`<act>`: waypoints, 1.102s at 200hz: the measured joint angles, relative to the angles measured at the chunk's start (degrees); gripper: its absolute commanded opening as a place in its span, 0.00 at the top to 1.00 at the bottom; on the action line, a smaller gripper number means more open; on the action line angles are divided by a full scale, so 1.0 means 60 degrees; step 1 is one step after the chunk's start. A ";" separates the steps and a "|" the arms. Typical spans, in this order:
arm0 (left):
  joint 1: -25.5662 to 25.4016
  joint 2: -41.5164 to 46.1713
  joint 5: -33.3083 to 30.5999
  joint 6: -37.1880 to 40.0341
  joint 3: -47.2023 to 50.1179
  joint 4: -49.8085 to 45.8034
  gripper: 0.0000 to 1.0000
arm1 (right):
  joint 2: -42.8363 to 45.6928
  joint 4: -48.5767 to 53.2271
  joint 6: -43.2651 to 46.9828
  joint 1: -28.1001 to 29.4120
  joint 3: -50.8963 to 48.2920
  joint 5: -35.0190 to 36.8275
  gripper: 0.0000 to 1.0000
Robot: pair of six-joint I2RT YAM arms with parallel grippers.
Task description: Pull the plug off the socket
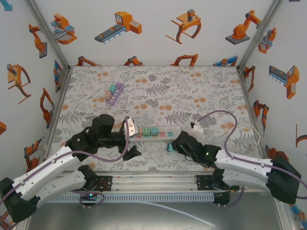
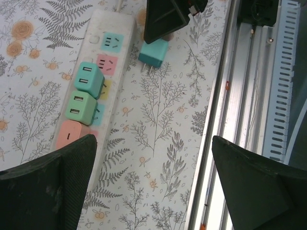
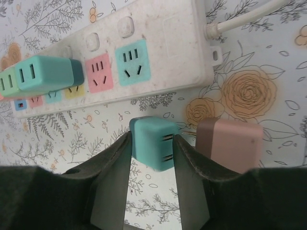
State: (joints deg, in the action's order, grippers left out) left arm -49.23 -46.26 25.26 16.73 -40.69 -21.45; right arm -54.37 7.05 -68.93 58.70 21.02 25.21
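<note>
A white power strip (image 1: 158, 132) (image 2: 103, 72) (image 3: 144, 52) lies across the middle of the table. Two green plugs (image 2: 85, 93) (image 3: 45, 72) sit side by side in its sockets. My right gripper (image 1: 173, 145) (image 3: 152, 146) is opening around a teal plug (image 3: 154, 143) (image 1: 169, 147) (image 2: 153, 53), which is out of the strip, just in front of it, with its prongs bare. My left gripper (image 1: 131, 140) (image 2: 153, 141) is open over the mat, by the strip's left end, with nothing between its fingers.
A pink plug (image 3: 230, 143) lies loose on the mat beside the right gripper. A small purple strip (image 1: 114, 93) with plugs lies at the back left. The strip's white cord (image 3: 240, 21) runs off to the right. A metal rail (image 2: 240, 96) borders the near edge.
</note>
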 measured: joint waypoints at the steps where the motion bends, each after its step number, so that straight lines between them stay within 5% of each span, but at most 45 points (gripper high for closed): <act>1: 0.0000 0.0000 -0.0015 0.0000 0.0000 0.0000 0.03 | 0.0033 0.0018 0.0015 0.0004 0.0000 0.0011 0.60; 63: -0.0044 0.0106 -0.0776 -0.0186 0.0025 0.0040 0.03 | 0.1421 0.1220 0.1679 0.0004 0.0521 0.0885 0.61; 123: -0.0040 0.0372 -0.2510 -0.1457 0.0273 0.0459 0.01 | 0.1716 -0.0142 0.7941 0.0000 0.1209 0.1293 0.55; 172: 0.0295 -0.0251 -0.3614 -0.3373 0.0168 0.0393 0.01 | 0.0444 -0.1158 1.3169 -0.0433 0.1818 -0.0918 0.55; 220: 0.1450 -0.1271 -0.4040 -0.5085 -0.0423 -0.0215 0.04 | -0.0962 -0.1260 1.5861 -0.1763 0.2608 -0.4648 0.55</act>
State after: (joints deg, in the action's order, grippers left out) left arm -40.53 -53.89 1.02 -13.78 -43.22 -22.74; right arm -60.14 -0.51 26.24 48.12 36.67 -2.68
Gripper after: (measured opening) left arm 0.964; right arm 0.452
